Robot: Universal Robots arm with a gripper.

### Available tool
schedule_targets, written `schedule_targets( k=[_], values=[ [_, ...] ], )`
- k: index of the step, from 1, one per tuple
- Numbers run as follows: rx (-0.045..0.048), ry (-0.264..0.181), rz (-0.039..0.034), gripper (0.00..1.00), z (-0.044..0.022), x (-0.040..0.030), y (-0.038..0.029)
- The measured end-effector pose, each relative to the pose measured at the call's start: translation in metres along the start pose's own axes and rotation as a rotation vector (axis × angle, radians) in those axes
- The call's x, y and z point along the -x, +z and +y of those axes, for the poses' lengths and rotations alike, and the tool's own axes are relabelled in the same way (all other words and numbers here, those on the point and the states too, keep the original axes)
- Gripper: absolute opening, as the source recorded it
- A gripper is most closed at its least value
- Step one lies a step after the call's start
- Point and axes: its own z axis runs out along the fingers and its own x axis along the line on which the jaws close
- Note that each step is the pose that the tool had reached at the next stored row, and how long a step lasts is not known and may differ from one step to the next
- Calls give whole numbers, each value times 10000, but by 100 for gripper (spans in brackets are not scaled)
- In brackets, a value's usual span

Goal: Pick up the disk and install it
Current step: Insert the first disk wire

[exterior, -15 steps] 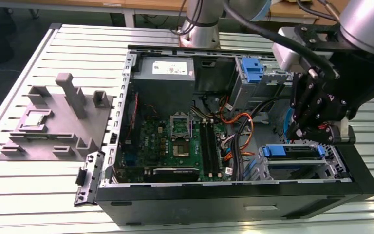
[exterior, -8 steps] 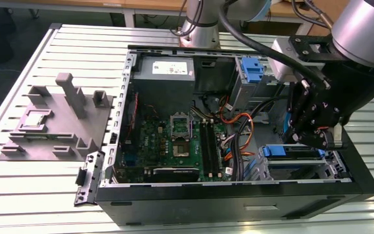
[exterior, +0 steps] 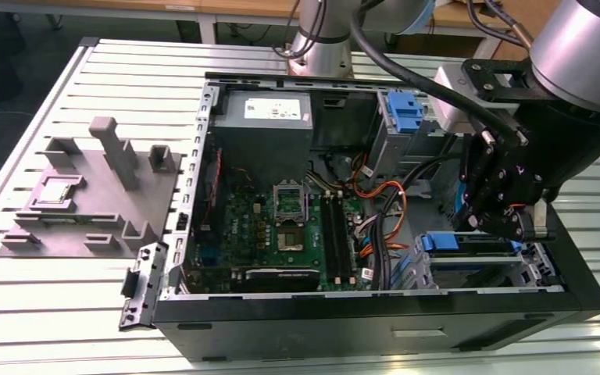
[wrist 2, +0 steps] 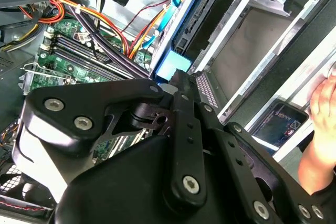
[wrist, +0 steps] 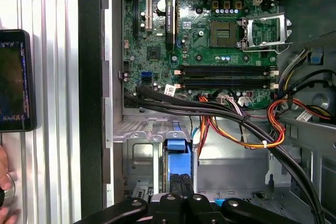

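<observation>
The disk [exterior: 451, 242] sits in the metal drive cage [exterior: 477, 269] at the near right corner of the open computer case. Mostly its blue carrier frame shows. In the first wrist view the blue end of the disk [wrist: 176, 156] stands on edge in the bay, right in front of my gripper [wrist: 181, 184]. The two black fingers lie together, their tips against that blue end. In the second wrist view the gripper [wrist 2: 177, 77] meets the blue frame of the disk [wrist 2: 169, 67] the same way. In the exterior view the gripper [exterior: 519, 226] hangs over the cage from the exterior view's right.
Orange, red and black cables [wrist: 236, 124] run past the bay toward the motherboard [exterior: 279, 226]. A bare blue bracket [exterior: 405, 109] sits at the case's far side. A grey stand [exterior: 91, 195] is on the slatted table. A phone [wrist: 13, 80] and a person's hand [wrist 2: 323, 103] lie beside the case.
</observation>
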Motion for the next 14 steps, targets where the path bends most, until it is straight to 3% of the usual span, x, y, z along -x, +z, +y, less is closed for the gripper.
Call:
schedule_targets(
  k=[8, 12, 14],
  values=[
    [0, 0, 0, 10, 0, 0, -3],
    [0, 1, -1, 10, -2, 1, -93],
    [-1, 0, -2, 10, -2, 1, -100]
  ],
)
